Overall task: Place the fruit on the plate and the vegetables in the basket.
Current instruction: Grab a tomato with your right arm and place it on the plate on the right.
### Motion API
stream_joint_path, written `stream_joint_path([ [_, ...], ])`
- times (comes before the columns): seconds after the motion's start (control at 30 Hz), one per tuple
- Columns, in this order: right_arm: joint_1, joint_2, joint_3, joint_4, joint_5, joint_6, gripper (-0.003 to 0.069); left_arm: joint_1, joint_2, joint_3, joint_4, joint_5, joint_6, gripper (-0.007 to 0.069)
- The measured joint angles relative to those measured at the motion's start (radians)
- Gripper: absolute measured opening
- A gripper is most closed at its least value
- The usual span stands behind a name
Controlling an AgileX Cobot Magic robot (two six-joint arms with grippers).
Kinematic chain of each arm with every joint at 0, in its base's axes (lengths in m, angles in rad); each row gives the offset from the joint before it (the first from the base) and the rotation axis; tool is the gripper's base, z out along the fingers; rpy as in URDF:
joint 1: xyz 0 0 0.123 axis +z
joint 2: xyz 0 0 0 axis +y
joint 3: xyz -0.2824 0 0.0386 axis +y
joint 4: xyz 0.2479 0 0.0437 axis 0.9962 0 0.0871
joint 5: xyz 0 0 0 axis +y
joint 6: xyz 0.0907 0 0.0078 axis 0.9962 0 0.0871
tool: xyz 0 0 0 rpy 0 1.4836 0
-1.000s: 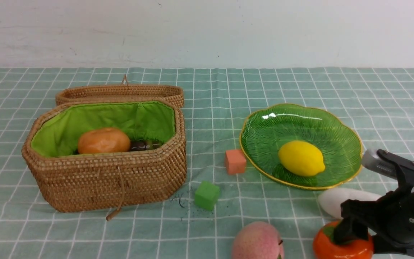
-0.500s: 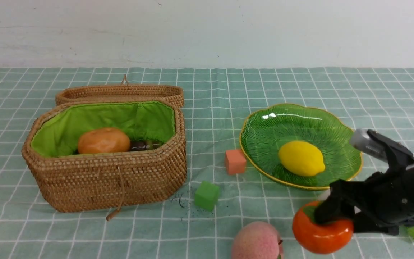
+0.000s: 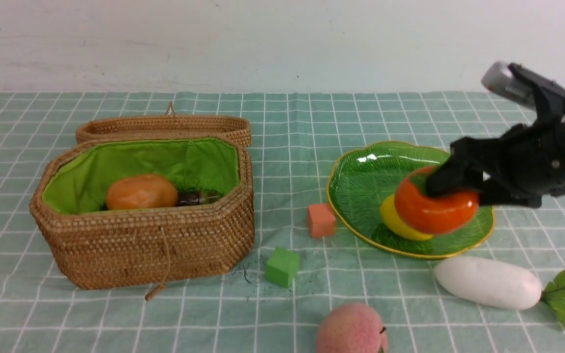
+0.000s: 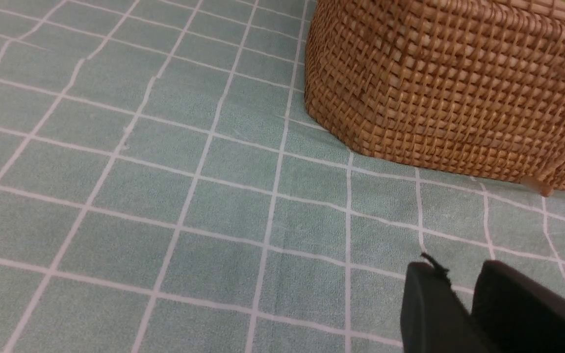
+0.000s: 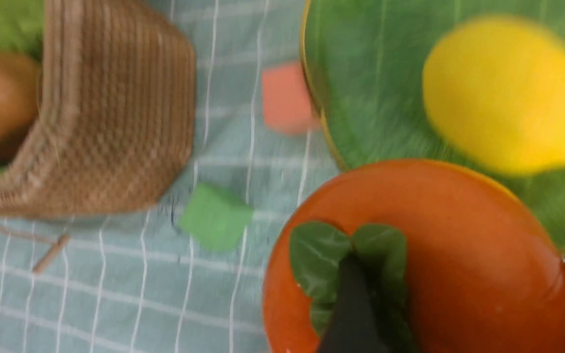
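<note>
You are partway through. The right pincer (image 3: pixel 459 191) is clenched on the persimmon (image 3: pixel 432 213), one finger across its leafy cap. It holds the fruit in the air over the near part of the plate (image 3: pixel 361 181), so that fruit is not yet set down. The lemon (image 3: pixel 390 218) already lies on the plate, half hidden behind the persimmon. In the basket (image 3: pixel 165 245) you can count the potato (image 3: pixel 141 192) and beside it a dark shape that looks like the eggplant (image 3: pixel 192 197). No carrot shows anywhere, and you cannot tell whether it sits low behind the basket wall. Left to do, by my reckoning: release the persimmon, then carry over the peach (image 3: pixel 351 328), which waits on the tabletop (image 3: pixel 410 122) at the near edge. After that, move the radish (image 3: pixel 487 283), lying just in front of the plate, into the basket. The left pincer (image 4: pixel 464 304) hangs near the basket's outer wall, fingers drawn together on nothing.
</note>
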Motion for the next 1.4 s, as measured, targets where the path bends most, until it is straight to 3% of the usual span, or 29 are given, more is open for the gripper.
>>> stream_joint_path([
  [0.2,-0.058,0.104,-0.154,-0.060,0.001,0.054,0.0496,0.000,0.000,0.000,0.001,0.000,0.000,0.0141],
  [0.4,-0.095,0.253,-0.258,-0.012,-0.076,0.034,0.0496,0.000,0.000,0.000,0.001,0.000,0.000,0.0143],
  [0.6,-0.095,0.387,-0.273,0.088,-0.201,-0.036,0.0496,0.000,0.000,0.000,0.001,0.000,0.000,0.0150],
  [0.93,-0.095,0.513,-0.273,0.108,-0.330,-0.070,0.0496,0.000,0.000,0.000,0.001,0.000,0.000,0.0160],
  [1.4,-0.095,0.516,-0.276,0.098,-0.316,-0.074,0.0505,0.000,0.000,0.000,0.002,0.000,-0.001,0.0165],
])
